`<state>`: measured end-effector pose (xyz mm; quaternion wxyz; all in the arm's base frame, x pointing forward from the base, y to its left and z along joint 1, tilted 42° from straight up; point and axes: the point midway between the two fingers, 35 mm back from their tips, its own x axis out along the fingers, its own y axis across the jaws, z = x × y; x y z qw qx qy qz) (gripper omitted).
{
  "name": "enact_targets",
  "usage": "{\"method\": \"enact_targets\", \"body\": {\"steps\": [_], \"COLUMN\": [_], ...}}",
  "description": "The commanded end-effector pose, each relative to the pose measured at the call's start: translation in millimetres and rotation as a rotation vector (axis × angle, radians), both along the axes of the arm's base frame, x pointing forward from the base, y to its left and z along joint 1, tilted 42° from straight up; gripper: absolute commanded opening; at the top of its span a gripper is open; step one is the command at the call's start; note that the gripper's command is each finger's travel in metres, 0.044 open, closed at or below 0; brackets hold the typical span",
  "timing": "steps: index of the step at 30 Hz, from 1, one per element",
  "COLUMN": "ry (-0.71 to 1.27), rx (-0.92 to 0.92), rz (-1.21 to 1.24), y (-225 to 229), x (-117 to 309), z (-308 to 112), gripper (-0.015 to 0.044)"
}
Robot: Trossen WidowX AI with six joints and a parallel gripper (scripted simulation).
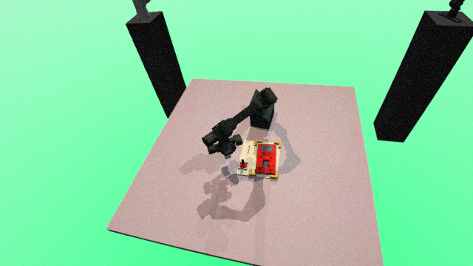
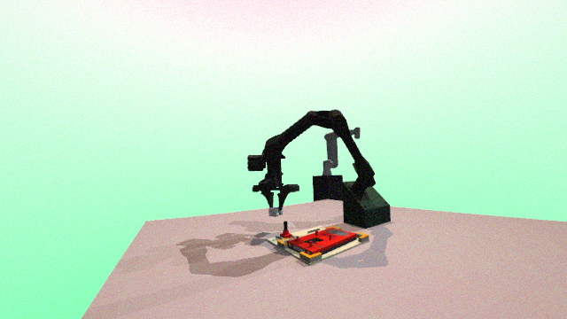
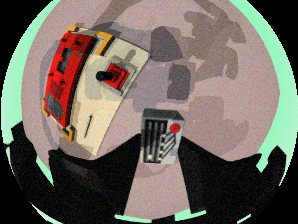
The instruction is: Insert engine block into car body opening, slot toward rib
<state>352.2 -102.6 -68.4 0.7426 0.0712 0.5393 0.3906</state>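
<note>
My gripper (image 2: 275,208) (image 3: 159,139) is shut on the grey engine block (image 2: 275,213) (image 3: 172,145) and holds it in the air. The block's face in the wrist view has dark slots on its left half, a red round spot and striped marks on its right. The red car body (image 1: 260,159) (image 2: 345,241) (image 3: 59,90) lies flat, with a dark opening (image 1: 265,162) (image 2: 315,240) (image 3: 63,59) in it. The block hangs off to the side of the car body, beyond the red-based peg. The rib cannot be made out. In the top view the block shows just below the gripper.
A cream board (image 1: 245,154) (image 3: 102,110) lies under the car body, with orange corner brackets (image 1: 274,174) (image 2: 310,255) (image 3: 105,44) around the body. A black peg on a red base (image 1: 242,165) (image 2: 285,232) (image 3: 118,75) stands up from the board between the block and the car body.
</note>
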Motion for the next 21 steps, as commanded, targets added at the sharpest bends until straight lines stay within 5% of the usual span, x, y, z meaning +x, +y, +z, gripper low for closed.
{"method": "enact_targets", "body": {"steps": [1, 21], "ry": [-0.011, 0.006], "rx": [-0.011, -0.011], "rz": [0.003, -0.013], "y": [-10, -28], "x": [0, -5], "z": [11, 48], "gripper": [0.0000, 0.0000]}}
